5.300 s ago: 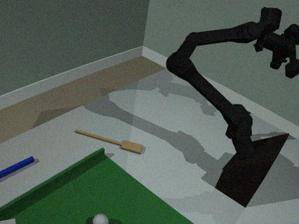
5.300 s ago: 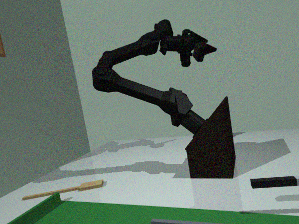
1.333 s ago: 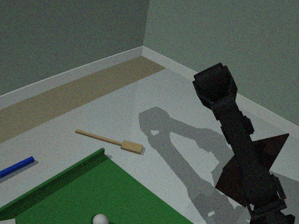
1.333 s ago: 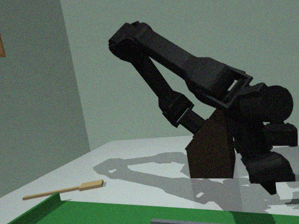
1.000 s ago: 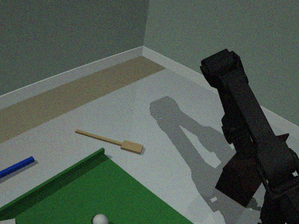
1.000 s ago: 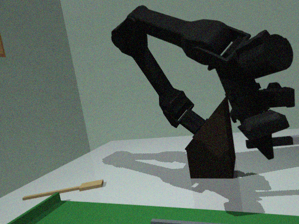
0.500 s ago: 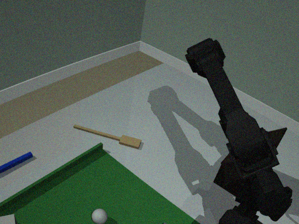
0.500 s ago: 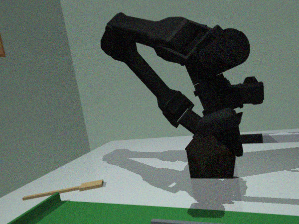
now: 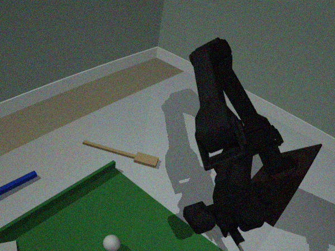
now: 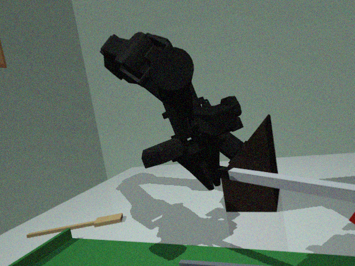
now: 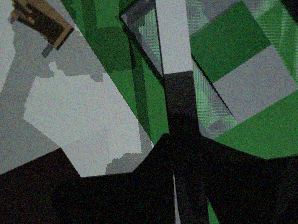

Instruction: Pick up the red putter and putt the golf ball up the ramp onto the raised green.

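My gripper (image 9: 231, 233) (image 10: 215, 186) (image 11: 176, 137) is shut on the dark grip of the red putter (image 10: 296, 181) (image 11: 175, 37). The pale shaft runs right in the exterior view, held above the table, and a corner of its red head shows at the right edge. The head is outside the wrist view. The white golf ball (image 9: 111, 242) rests on the green mat (image 9: 117, 201) (image 10: 118, 251), to the left of the gripper in the top view. In the wrist view, a green panel (image 11: 230, 45) adjoins a grey panel (image 11: 260, 82); which is the ramp or raised green is unclear.
A green border wall (image 9: 70, 192) (image 10: 44, 248) edges the mat. A wooden paddle (image 9: 146, 159) (image 10: 107, 220) lies beyond it, and a blue bar (image 9: 18, 182) lies at the left. A white block (image 9: 8, 246) shows at the lower left. The arm's dark base (image 10: 251, 195) stands behind the mat.
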Robot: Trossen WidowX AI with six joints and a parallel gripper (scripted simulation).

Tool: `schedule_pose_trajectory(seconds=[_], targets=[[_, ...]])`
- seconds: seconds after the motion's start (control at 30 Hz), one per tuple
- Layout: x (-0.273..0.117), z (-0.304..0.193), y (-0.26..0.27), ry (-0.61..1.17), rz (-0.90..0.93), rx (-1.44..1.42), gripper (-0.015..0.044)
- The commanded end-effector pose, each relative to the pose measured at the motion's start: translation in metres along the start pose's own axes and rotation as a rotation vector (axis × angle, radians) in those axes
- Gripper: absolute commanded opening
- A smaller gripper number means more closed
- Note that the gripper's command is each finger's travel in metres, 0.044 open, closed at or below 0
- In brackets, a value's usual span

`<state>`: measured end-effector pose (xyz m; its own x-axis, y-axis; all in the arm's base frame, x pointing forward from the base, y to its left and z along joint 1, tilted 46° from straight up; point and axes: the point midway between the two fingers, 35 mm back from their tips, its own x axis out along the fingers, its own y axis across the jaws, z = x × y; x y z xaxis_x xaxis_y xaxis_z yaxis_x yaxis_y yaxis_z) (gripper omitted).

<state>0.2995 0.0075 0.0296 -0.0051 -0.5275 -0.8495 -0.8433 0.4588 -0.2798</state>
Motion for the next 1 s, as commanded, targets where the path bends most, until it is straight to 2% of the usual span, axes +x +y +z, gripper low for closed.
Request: schedule_pose_trajectory(seconds=[0.0, 0.5, 0.97], targets=[[-0.011, -0.026, -0.018, 0.002, -0.023, 0.125, 0.0], [-0.038, -0.134, -0.053, 0.057, -0.098, 0.568, 0.0], [-0.066, -0.24, -0.046, 0.136, -0.188, 0.979, 0.0]])
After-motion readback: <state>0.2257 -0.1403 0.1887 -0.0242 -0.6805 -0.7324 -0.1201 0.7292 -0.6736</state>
